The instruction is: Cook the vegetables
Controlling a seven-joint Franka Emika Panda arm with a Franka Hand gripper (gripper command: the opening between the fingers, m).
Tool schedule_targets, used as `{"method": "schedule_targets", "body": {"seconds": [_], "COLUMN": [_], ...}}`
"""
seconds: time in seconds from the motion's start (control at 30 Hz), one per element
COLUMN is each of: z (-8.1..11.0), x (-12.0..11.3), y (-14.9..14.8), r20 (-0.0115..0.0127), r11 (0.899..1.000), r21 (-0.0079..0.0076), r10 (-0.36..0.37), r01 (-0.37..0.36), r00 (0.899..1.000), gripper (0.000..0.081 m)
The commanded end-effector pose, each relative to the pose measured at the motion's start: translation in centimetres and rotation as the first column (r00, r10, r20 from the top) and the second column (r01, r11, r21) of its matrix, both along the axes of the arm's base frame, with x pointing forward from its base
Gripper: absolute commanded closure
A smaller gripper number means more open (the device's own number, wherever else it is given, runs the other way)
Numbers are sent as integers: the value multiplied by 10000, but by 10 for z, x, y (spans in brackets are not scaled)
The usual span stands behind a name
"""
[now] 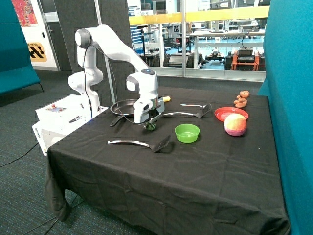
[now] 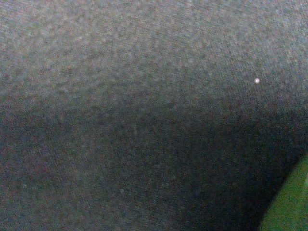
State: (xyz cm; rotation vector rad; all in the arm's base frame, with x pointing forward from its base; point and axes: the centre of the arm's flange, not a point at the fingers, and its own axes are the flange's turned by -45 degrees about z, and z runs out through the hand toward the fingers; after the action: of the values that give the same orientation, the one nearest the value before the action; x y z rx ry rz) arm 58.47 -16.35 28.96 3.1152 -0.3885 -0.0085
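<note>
The dark green pepper-like vegetable [image 1: 150,127] is right under my gripper [image 1: 151,120], on or just above the black cloth in front of the pan [image 1: 125,106]. I cannot tell whether it is held. The yellow oblong vegetable [image 1: 167,99] lies behind the gripper, beside the pan's far rim. The pan looks empty. The wrist view shows only black cloth and a green edge [image 2: 291,204] in one corner; I cannot tell what it belongs to.
A green bowl [image 1: 187,132] stands close beside the gripper. A black spatula [image 1: 142,144] lies in front, and two metal utensils [image 1: 193,108] lie behind the bowl. A red plate [image 1: 230,112], a pink-and-yellow fruit [image 1: 235,124] and brown pieces [image 1: 241,99] are at the far side.
</note>
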Motion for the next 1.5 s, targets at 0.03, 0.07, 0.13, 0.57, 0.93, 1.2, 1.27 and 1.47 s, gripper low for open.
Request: {"method": "schedule_targets", "body": {"seconds": [0.03,0.07,0.13,0.57,0.93,1.2,1.27,1.47], "z": [-3,-3,-2,-2,-4,6,10,31], "x": [-6,-7,-7,-9,-9,-12,-12,-13], "y": [-1,-1,-2,-1,2,9,11,21], "r20": [56,56,56,56,56,56,56,56], "r11": [10000,10000,10000,9999,10000,9988,9984,9943], "r21": [15,15,15,15,15,15,15,15], "r10": [-23,-51,-82,-129,31,495,573,1064], "r01": [23,51,82,129,-31,-495,-573,-1064], "r00": [10000,10000,10000,9999,10000,9988,9983,9943], "gripper": [446,570,748,808,808,808,808,808]}}
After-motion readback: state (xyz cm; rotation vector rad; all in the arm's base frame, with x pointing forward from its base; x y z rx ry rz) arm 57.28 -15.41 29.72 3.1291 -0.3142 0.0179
